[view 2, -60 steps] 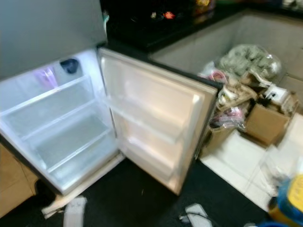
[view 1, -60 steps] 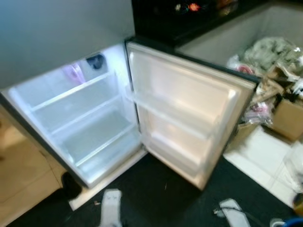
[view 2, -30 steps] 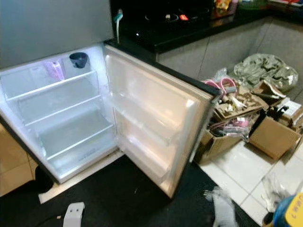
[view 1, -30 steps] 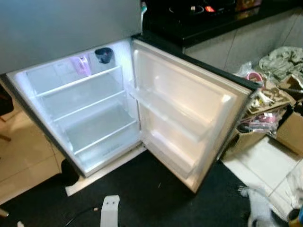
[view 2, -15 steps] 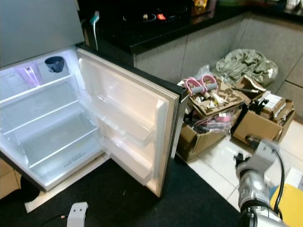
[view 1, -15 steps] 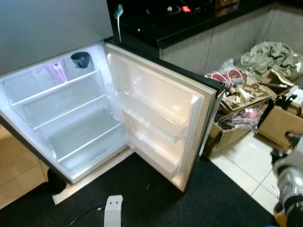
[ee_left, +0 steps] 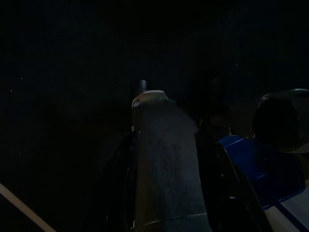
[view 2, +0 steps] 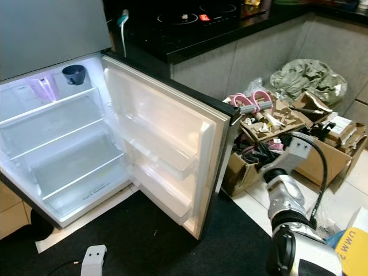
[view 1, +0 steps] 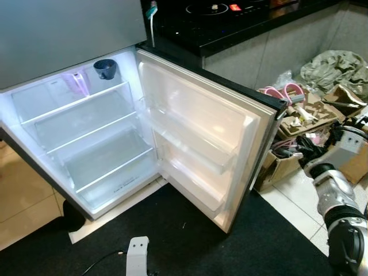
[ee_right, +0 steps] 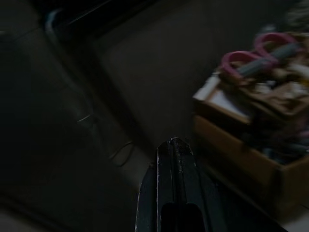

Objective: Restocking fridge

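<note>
One fridge (view 1: 75, 144), door (view 1: 201, 138) open; three glass shelves inside, two door bins. One dark cup (view 1: 105, 68) and one pink container (view 1: 77, 83) at the top shelf's back edge. Two open cardboard boxes (view 2: 253, 167) of clutter on the floor. One cooktop (view 2: 184, 14).

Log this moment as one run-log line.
fridge door open | lower shelves bare; dark cup on top shelf | right gripper shut, raised by cardboard box | left arm idle

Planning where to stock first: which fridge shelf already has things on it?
The top shelf: a dark blue cup and a pink container stand there; the shelves below look bare.
</note>
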Robot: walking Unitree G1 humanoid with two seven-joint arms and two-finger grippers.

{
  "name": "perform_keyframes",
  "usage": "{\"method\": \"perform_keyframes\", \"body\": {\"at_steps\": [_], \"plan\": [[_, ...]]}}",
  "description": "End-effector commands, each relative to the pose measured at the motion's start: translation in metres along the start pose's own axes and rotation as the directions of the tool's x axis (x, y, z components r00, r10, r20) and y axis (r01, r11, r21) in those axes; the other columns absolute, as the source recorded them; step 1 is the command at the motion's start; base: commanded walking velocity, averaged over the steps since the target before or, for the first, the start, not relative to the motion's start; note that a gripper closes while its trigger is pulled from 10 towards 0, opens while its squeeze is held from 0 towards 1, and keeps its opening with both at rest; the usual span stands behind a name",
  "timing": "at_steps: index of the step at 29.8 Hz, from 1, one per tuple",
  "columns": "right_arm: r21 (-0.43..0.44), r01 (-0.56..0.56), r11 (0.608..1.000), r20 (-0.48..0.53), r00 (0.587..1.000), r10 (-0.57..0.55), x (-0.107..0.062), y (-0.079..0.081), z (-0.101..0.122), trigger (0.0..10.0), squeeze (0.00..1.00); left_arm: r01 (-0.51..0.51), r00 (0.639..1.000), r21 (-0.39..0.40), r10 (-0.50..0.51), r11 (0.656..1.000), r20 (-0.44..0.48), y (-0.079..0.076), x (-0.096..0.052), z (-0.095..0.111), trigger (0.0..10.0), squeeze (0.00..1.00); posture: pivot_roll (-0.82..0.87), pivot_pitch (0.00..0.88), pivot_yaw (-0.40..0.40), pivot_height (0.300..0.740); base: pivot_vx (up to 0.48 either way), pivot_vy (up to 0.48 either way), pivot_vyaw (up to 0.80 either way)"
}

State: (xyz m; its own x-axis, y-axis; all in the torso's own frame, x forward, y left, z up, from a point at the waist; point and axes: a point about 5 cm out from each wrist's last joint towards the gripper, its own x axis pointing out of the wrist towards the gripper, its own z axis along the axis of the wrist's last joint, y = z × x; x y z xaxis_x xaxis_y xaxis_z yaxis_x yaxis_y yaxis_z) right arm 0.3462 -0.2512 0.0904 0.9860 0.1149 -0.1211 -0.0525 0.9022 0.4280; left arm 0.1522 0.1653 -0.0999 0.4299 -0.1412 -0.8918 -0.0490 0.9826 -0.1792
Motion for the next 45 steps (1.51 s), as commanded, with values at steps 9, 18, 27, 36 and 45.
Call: {"method": "perform_keyframes", "body": {"at_steps": [9,18,27,36,45], "plan": [[-0.077,-0.391,0.917,-0.102,0.918,0.383,0.015,0.053,-0.01,10.0,0.0,-0.025,0.999,0.0,0.025,1.0,-0.022,0.011,-0.003,-0.006,10.0,0.0,-0.05,0.0,0.032,0.74,0.0,0.0,0.0],[-0.057,-0.659,0.75,-0.202,0.743,0.638,0.011,0.081,-0.023,10.0,0.0,-0.024,0.999,0.002,0.024,1.0,-0.021,0.01,-0.003,-0.006,10.0,0.0,-0.05,0.0,0.032,0.74,0.0,0.0,0.0],[0.097,-0.912,0.399,-0.187,0.377,0.907,-0.004,0.136,-0.041,10.0,0.0,-0.021,1.0,0.01,0.021,1.0,-0.023,0.01,-0.003,-0.006,10.0,0.0,-0.05,0.0,0.029,0.74,0.0,0.0,0.0],[-0.092,-0.508,0.856,-0.379,0.813,0.442,-0.001,0.069,-0.072,10.0,0.0,-0.016,1.0,0.005,0.016,1.0,-0.024,0.008,-0.002,-0.007,10.0,0.0,-0.05,0.0,0.023,0.74,0.0,0.0,0.0],[-0.234,-0.04,0.972,-0.6,0.792,-0.112,-0.061,-0.008,-0.133,10.0,0.0,-0.017,1.0,-0.002,0.017,1.0,-0.018,0.008,-0.002,-0.006,10.0,0.0,-0.05,0.0,0.026,0.74,0.0,0.0,0.0]]}}
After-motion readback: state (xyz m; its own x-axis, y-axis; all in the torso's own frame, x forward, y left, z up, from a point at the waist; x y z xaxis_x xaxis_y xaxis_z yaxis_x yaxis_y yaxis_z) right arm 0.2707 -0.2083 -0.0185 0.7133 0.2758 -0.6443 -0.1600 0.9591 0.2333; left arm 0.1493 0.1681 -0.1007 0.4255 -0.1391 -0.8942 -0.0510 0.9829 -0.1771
